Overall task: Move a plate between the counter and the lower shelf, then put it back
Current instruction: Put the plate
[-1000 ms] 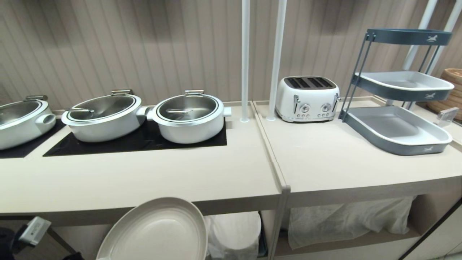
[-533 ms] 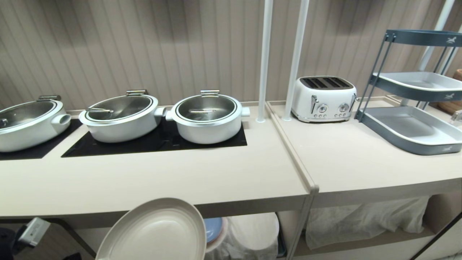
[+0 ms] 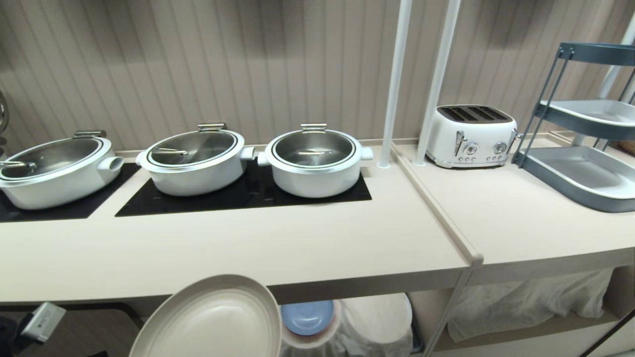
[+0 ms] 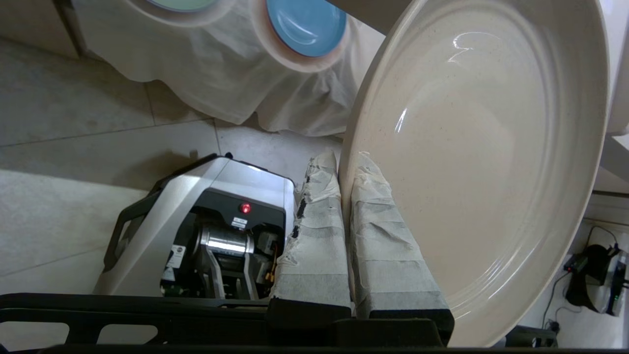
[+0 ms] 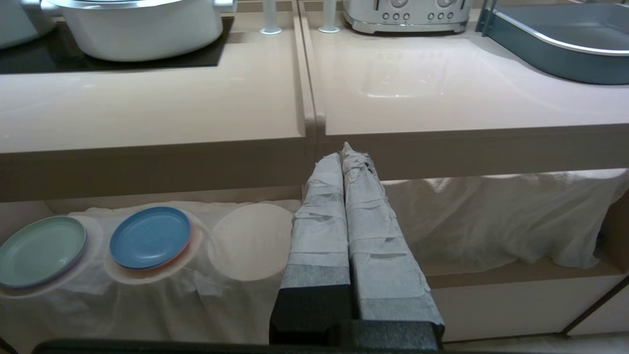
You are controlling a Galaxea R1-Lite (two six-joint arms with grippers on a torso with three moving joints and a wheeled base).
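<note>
Counter (image 3: 278, 248) spans the head view, beige, with three white pots (image 3: 315, 161) on black cooktop panels, a white toaster (image 3: 471, 136) and a grey-blue tiered tray rack (image 3: 585, 168) further right. Beneath it, the lower shelf (image 5: 516, 275) holds white cloth (image 5: 496, 221) draped over stacks, with a blue plate (image 5: 150, 237) and a mint-green plate (image 5: 42, 250) lying on the cloth. The cream plate (image 4: 481, 162) is held tilted in the air below the counter's front edge, its rim clamped between the taped fingers of the left gripper (image 4: 345, 162). The right gripper (image 5: 344, 157) hangs before the shelf with fingers pressed together, holding nothing.
</note>
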